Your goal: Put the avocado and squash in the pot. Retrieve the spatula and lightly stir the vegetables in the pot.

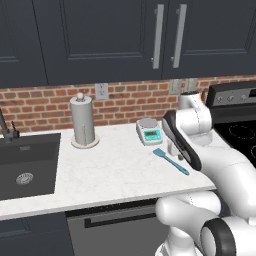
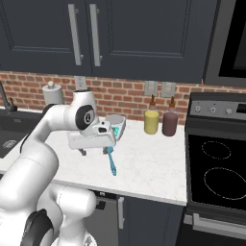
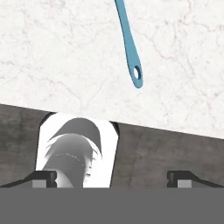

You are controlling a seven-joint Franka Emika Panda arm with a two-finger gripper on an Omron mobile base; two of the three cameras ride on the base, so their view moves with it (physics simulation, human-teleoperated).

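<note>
Teal is the colour you are looking for: the spatula is lying flat on the white marble counter, right of centre in the left base view and just left of centre in the right base view, with its blade end close to the small teal-faced scale and its handle running toward the counter's front edge. You are hovering the gripper just beside and above it, with the fingers spread as wide as they go and nothing between them. In the hand view, the spatula's handle end with its hanging hole is sitting in the upper middle of the frame, while the two fingertips are standing at the bottom edge, well short of it. Judging from this, you are working on the retrieve-the-spatula step; pot, avocado and squash are not something these frames let you check. Next you are needing to shift the hand forward over the handle, line the fingers up across its narrow width, then descend before closing.
</note>
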